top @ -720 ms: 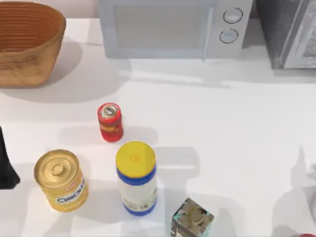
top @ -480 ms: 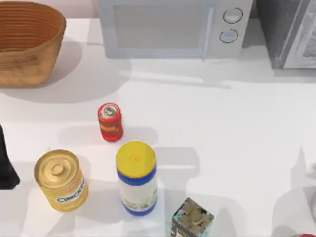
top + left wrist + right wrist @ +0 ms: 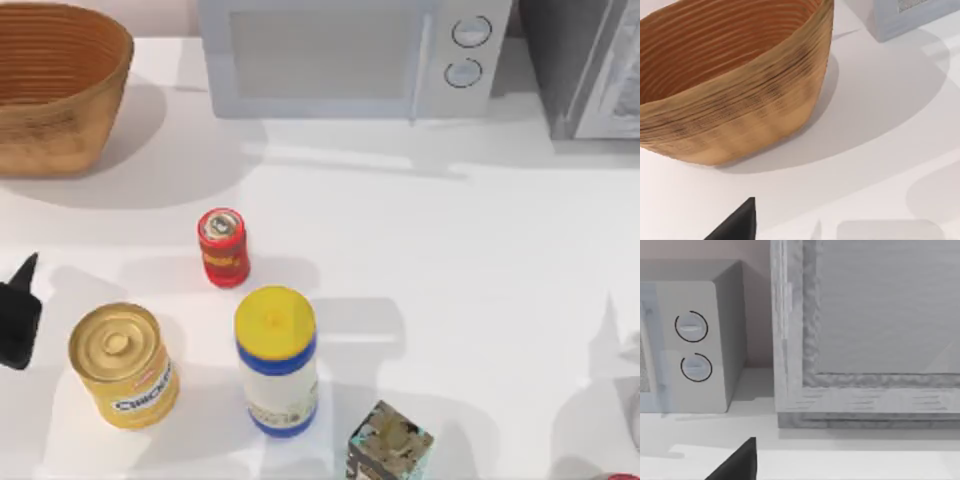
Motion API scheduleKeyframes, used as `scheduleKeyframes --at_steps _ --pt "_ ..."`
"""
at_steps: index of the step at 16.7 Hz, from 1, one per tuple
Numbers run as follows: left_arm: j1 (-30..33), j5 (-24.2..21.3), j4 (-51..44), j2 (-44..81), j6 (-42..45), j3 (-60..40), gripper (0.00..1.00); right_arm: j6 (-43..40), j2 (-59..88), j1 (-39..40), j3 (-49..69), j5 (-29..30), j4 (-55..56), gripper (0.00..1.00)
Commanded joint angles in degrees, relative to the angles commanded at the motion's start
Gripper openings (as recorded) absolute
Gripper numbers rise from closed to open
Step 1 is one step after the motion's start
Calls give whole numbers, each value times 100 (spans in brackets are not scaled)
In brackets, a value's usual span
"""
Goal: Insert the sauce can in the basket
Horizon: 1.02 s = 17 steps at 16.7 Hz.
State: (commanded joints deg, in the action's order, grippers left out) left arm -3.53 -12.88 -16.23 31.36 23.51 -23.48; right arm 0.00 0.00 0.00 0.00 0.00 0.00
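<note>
The sauce can (image 3: 223, 247), small and red with a silver top, stands upright left of the table's middle. At the far left corner sits the basket (image 3: 55, 110), a wide orange-brown wicker bowl, and its ribbed wall (image 3: 740, 115) looms close in the left wrist view. My left gripper (image 3: 18, 315) is a black shape at the table's left edge, well to the left of the sauce can and nearer than the basket; a black part of it (image 3: 737, 225) shows in its wrist view. A black part of my right gripper (image 3: 737, 465) shows in the right wrist view.
A gold-yellow can (image 3: 122, 365) and a yellow-capped white bottle (image 3: 276, 360) stand in front of the sauce can. A small patterned box (image 3: 390, 442) sits at the near edge. A microwave (image 3: 350, 55) and a grey cabinet (image 3: 590, 65) line the back.
The left gripper's black shape at the left edge has turned and shifted slightly away from the near edge. The cans, bottle and basket have not moved.
</note>
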Motion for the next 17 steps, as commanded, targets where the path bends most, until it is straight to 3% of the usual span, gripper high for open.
scheduleKeyframes --at_steps 10,17 --pt "322 -2063 -1476 5777 3852 -3468 100 0 0 0 0 0 0 100" --pt "587 -3466 -1838 8008 5219 -4506 100 0 0 0 0 0 0 100"
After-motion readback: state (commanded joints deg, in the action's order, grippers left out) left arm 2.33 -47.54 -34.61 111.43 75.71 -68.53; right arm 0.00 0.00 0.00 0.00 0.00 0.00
